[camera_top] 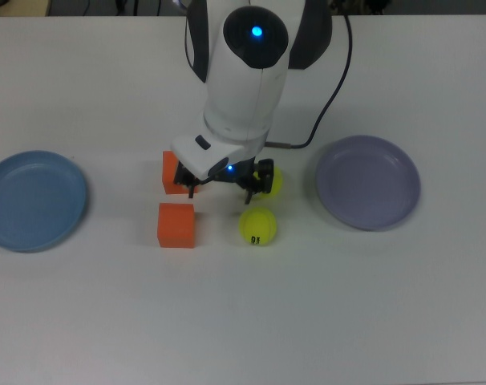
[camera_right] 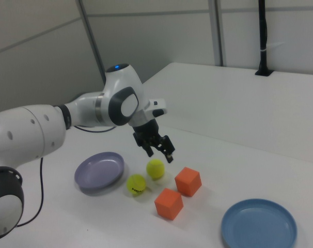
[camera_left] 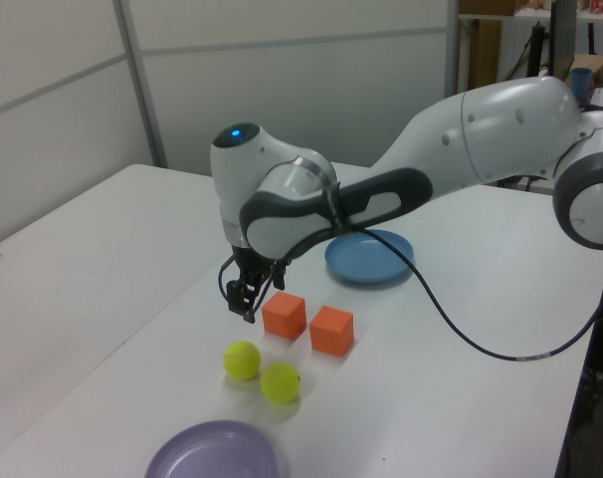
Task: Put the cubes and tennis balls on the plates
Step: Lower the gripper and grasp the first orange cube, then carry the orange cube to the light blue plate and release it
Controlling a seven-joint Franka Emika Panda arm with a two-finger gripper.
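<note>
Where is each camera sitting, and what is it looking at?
Top view: overhead, looking straight down at the table; the arm's wrist covers part of one cube.
Left view: raised above the table at the lavender plate's end, looking toward the blue plate; shows the long arm and gripper.
Right view: from the opposite side, blue plate nearest.
All three share both tennis balls.
</note>
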